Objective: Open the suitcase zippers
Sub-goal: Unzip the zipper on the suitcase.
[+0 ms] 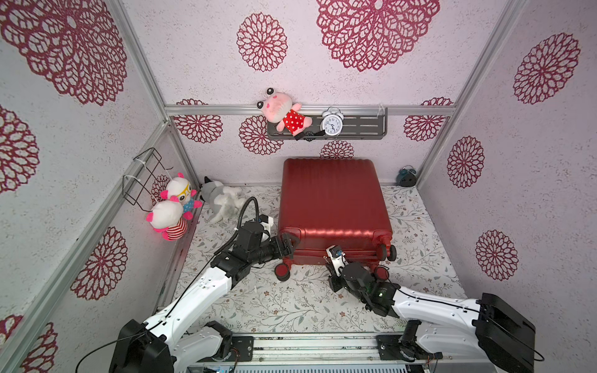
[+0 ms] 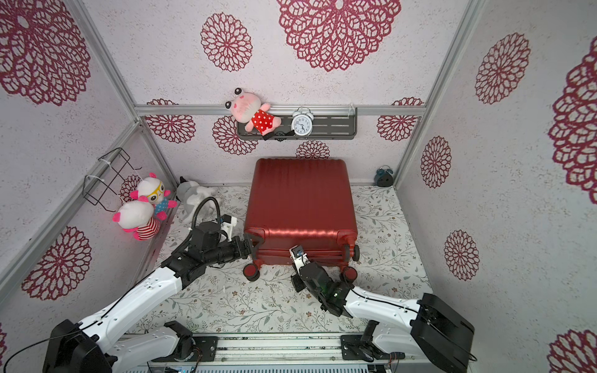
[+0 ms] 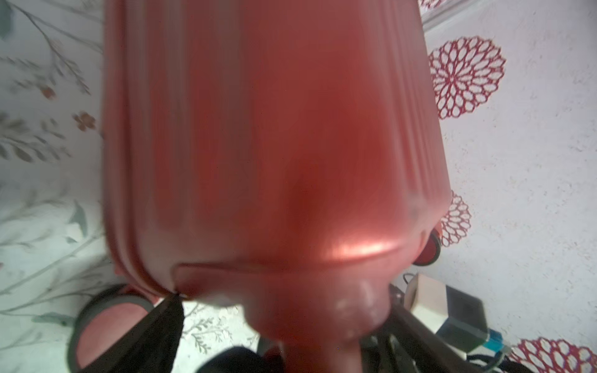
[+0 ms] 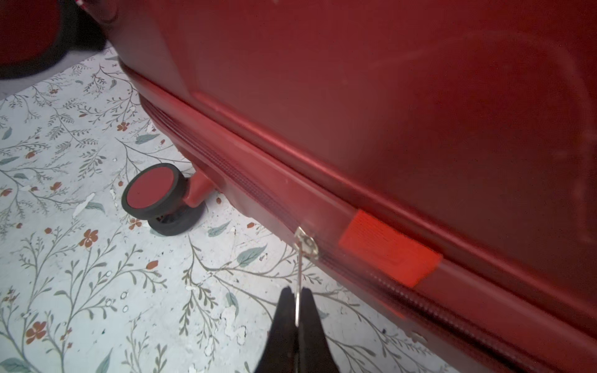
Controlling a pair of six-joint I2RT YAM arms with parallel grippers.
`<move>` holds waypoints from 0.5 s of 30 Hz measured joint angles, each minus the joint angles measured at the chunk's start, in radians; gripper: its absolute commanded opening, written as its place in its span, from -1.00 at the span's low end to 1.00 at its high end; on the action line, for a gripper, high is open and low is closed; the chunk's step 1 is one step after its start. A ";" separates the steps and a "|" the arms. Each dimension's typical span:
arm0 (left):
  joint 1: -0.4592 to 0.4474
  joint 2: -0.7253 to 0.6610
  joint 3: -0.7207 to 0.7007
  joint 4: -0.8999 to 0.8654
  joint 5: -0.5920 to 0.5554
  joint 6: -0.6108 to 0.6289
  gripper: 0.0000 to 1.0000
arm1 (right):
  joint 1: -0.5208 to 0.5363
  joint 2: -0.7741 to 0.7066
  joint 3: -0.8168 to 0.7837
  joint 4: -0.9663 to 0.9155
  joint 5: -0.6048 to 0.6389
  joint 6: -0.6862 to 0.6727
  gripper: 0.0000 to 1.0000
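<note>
The red ribbed suitcase lies flat on the floral table, wheels toward me. My left gripper is at its near left corner. In the left wrist view the left gripper is open, its black fingers straddling the blurred red corner of the suitcase. My right gripper is at the near side, shut on the thin metal pull of the silver slider. The slider sits on the dark red zippers track along the seam.
Two white and pink plush toys hang at the wire basket on the left wall, and a grey plush lies on the table back left. A wall shelf holds a pink plush and an alarm clock. A small dark clock sits back right.
</note>
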 measured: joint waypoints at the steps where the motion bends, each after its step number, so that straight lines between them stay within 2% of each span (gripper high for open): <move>1: -0.019 0.014 0.000 0.019 -0.005 -0.008 0.86 | 0.002 0.003 0.000 0.003 0.011 0.001 -1.00; 4: -0.073 0.048 0.006 0.091 -0.025 -0.026 0.86 | 0.010 0.003 0.002 -0.003 0.031 0.001 -1.00; 10: -0.122 0.079 0.019 0.144 -0.063 -0.032 0.88 | 0.000 -0.043 0.002 -0.084 0.092 0.003 -1.00; 12: -0.133 0.043 0.000 0.149 -0.090 -0.026 0.91 | -0.005 -0.078 -0.008 -0.103 0.090 0.004 -1.00; 15: -0.129 -0.089 -0.040 0.083 -0.145 -0.011 0.94 | -0.014 -0.140 -0.046 -0.111 0.079 0.010 -1.00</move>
